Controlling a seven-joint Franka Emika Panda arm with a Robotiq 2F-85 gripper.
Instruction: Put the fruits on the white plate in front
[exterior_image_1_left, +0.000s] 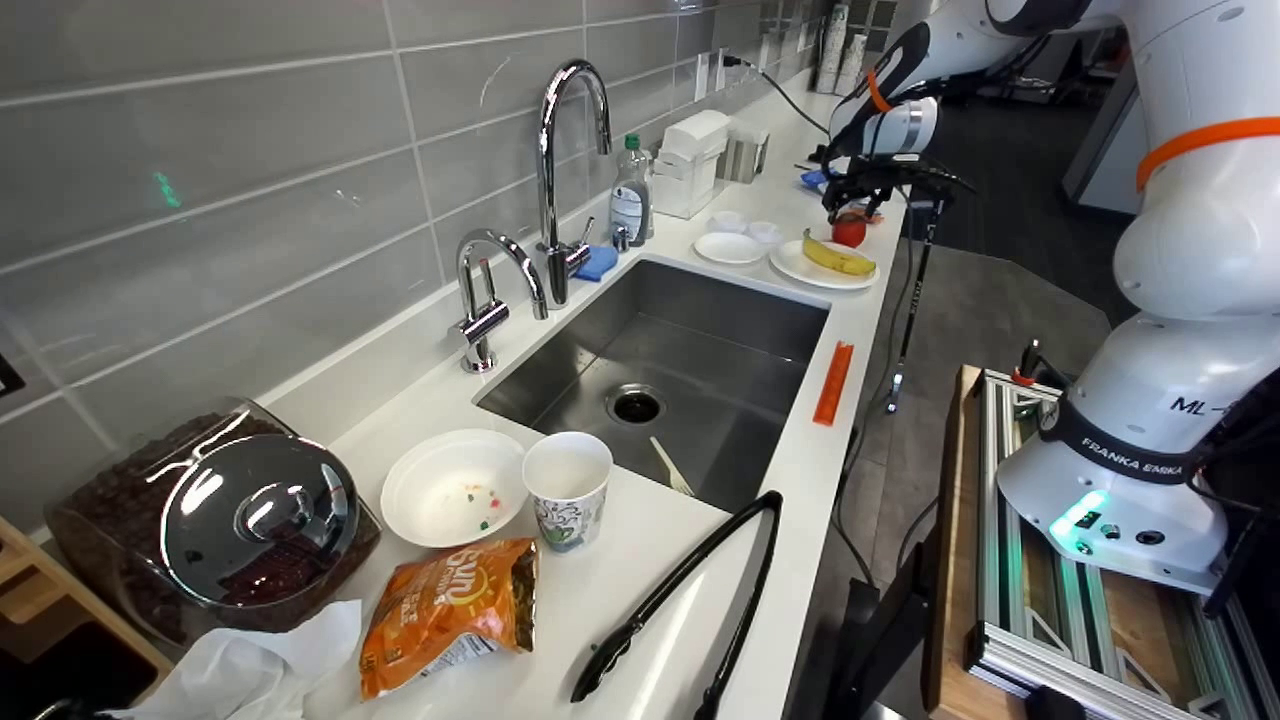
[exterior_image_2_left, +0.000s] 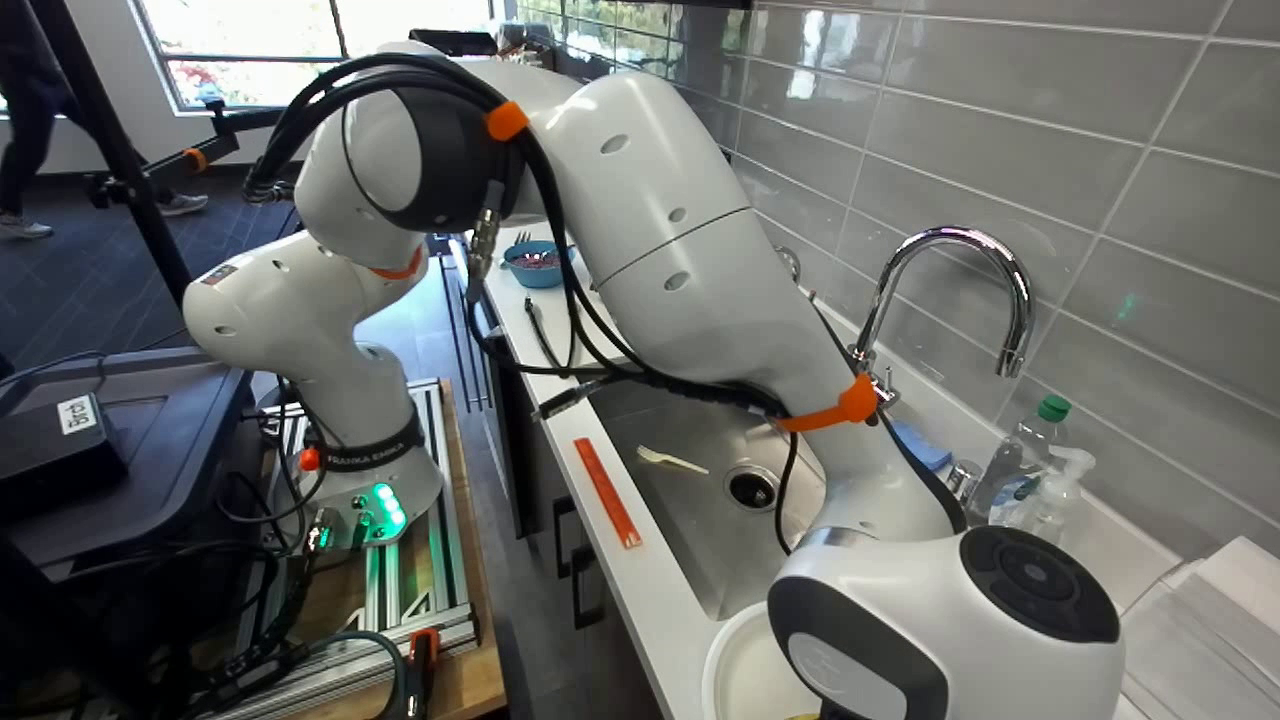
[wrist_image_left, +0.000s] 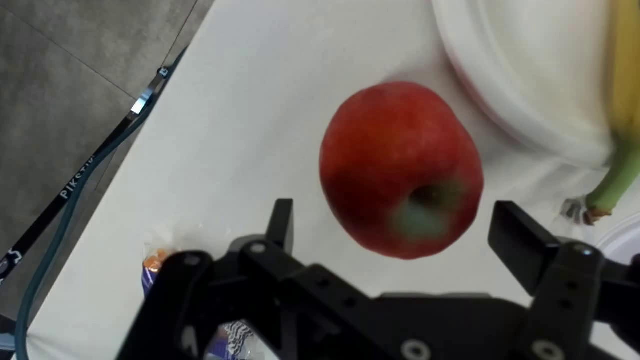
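Observation:
A red apple (exterior_image_1_left: 849, 231) stands on the white counter beside the white plate (exterior_image_1_left: 797, 268). A yellow banana (exterior_image_1_left: 840, 260) lies on that plate. In the wrist view the apple (wrist_image_left: 395, 160) sits between and ahead of my fingers, with free space on both sides. The plate's rim (wrist_image_left: 492, 87) and the banana (wrist_image_left: 626, 65) show at upper right there. My gripper (wrist_image_left: 394, 215) is open and empty above the apple. It also shows just over the apple in an exterior view (exterior_image_1_left: 848, 208). In an exterior view my arm hides the apple and gripper, and the plate (exterior_image_2_left: 722, 672) shows only partly.
A smaller white plate (exterior_image_1_left: 728, 248) and small white bowls (exterior_image_1_left: 765, 232) are next to the plate. The sink (exterior_image_1_left: 720, 340) and an orange strip (exterior_image_1_left: 833, 383) lie on its near side. Snack packets (wrist_image_left: 150, 267) lie near the gripper. The counter edge drops to the floor.

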